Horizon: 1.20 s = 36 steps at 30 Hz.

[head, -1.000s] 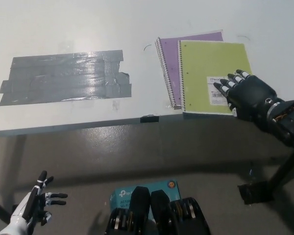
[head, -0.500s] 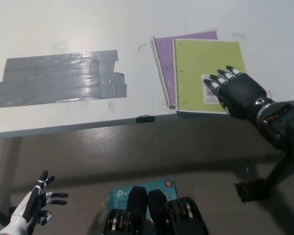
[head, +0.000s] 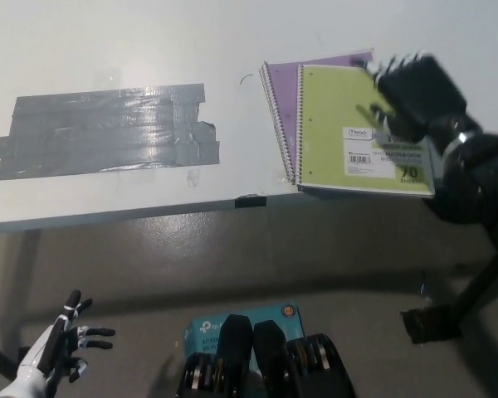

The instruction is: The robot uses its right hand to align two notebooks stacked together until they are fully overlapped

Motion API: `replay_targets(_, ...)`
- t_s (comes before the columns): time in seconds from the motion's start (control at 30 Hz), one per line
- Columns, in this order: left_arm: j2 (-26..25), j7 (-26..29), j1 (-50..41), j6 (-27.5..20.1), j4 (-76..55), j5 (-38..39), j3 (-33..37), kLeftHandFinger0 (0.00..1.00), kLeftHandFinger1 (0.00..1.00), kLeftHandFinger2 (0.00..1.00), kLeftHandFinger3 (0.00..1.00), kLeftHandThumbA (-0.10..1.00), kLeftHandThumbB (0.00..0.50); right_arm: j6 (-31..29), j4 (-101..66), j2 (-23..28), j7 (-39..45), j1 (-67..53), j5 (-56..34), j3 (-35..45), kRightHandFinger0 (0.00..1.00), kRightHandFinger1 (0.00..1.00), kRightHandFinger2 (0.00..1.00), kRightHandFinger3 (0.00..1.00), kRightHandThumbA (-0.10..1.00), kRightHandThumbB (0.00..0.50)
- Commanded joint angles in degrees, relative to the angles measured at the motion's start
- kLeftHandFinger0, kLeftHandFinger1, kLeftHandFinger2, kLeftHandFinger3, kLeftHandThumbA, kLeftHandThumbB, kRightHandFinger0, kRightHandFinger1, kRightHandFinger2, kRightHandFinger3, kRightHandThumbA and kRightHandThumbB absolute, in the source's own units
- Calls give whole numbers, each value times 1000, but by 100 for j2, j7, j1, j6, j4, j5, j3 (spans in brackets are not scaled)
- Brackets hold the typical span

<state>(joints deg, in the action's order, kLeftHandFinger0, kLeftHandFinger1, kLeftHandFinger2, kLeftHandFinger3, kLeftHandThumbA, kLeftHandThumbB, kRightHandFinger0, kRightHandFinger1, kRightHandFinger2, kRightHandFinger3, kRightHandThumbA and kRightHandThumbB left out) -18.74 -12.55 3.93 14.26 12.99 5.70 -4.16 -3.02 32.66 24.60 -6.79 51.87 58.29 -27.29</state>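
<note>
1. Head view shows the green notebook (head: pixel 357 128) lying on top of the purple notebook (head: pixel 284 104), both near the front edge of the white table (head: pixel 108 50) at its right side.
2. The two are not yet fully overlapped: a strip of purple cover and its spiral binding are exposed along the green notebook's left side, and a sliver of purple is seen past its top edge. The green notebook is also turned slightly, and its near right corner lies at the table's front edge.
3. The black right hand (head: pixel 411 83) is blurred over the far right corner of the green notebook; nothing is held in it, and whether its fingers are spread or closed cannot be told from the blur. Contact with the cover cannot be confirmed either.
4. The white left hand (head: pixel 62 348) is rested low at the robot's left, below table level, with fingers spread and nothing held.
5. To do the step well, light flat pressure should probably be placed on the green cover alone, and it should be slid toward the purple spiral with a small turn, so the edges are squared.
6. Heavy pressure is best avoided, since both notebooks could be dragged together and the offset kept.
</note>
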Motion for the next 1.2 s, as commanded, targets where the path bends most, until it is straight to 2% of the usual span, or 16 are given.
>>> replay_targets(0.0,-128,-15,4,-217,-167,-30,-50,496,579,594,1000,1000,500,496,-81,-171,-325,469,-104,368,567,671,634,877,512,155)
replay_targets(0.03,-103,5,-17,-204,-180,-23,-60,497,579,593,1000,1000,500,581,-62,-276,-354,450,-166,455,510,640,636,880,476,174)
replay_targets(0.13,-76,5,-33,-169,-157,3,-67,520,582,581,1000,1000,500,1253,-95,-776,-42,328,-503,877,573,659,626,926,502,182)
replay_targets(0.17,-77,5,-35,-166,-162,-1,-64,529,590,588,1000,1000,500,1418,-96,-889,36,302,-567,985,659,768,680,970,563,170)
replay_targets(0.27,-70,10,-40,-146,-162,-4,-57,508,586,600,1000,1000,500,1789,-55,-1204,141,212,-667,1214,721,849,708,998,624,139)
replay_targets(0.33,-61,19,-42,-144,-165,0,-63,495,585,602,1000,1000,500,2022,18,-1441,197,146,-845,1390,851,988,791,1000,686,117)
replay_targets(0.4,-64,0,-48,-152,-161,18,-67,517,602,618,1000,1000,500,2223,133,-1593,183,119,-856,1471,959,1000,843,1000,701,136)
replay_targets(0.43,0,-12,-120,-177,-190,56,-60,529,592,607,1000,1000,500,2551,174,-1707,278,4,-789,1470,1000,1000,1000,1000,864,155)
replay_targets(0.47,2,-10,-119,-176,-194,56,-59,530,591,606,1000,1000,500,2563,171,-1707,281,9,-789,1472,1000,1000,1000,1000,868,155)
replay_targets(0.5,7,-8,-98,-191,-151,59,-61,524,589,588,1000,1000,500,2767,244,-1766,384,-5,-810,1495,1000,1000,1000,1000,1000,173)
replay_targets(0.6,3,-3,-55,-143,-153,50,-52,506,601,593,1000,1000,500,2994,435,-1972,442,-9,-702,1826,1000,1000,1000,1000,1000,208)
replay_targets(0.7,-12,-42,-28,-171,-160,64,-44,471,577,607,1000,1000,500,2994,624,-2125,555,-49,-372,2084,1000,1000,1000,1000,1000,297)
replay_targets(0.8,-18,-58,-25,-167,-198,63,-35,484,573,595,1000,1000,500,2994,618,-2203,627,-92,-133,2271,1000,1000,1000,1000,1000,325)
replay_targets(1.03,-17,-48,-31,-285,-233,-3,5,504,549,546,1000,1000,500,2994,585,-2312,853,-201,23,2480,1000,1000,1000,1000,1000,297)
replay_targets(1.13,10,-80,-10,-254,-221,42,17,523,562,546,1000,1000,500,2994,560,-2336,943,-272,49,2485,1000,1000,1000,1000,1000,333)
replay_targets(1.17,13,-103,2,-251,-216,72,13,511,545,522,1000,1000,500,2994,594,-2351,963,-298,6,2417,1000,1000,1000,1000,1000,314)
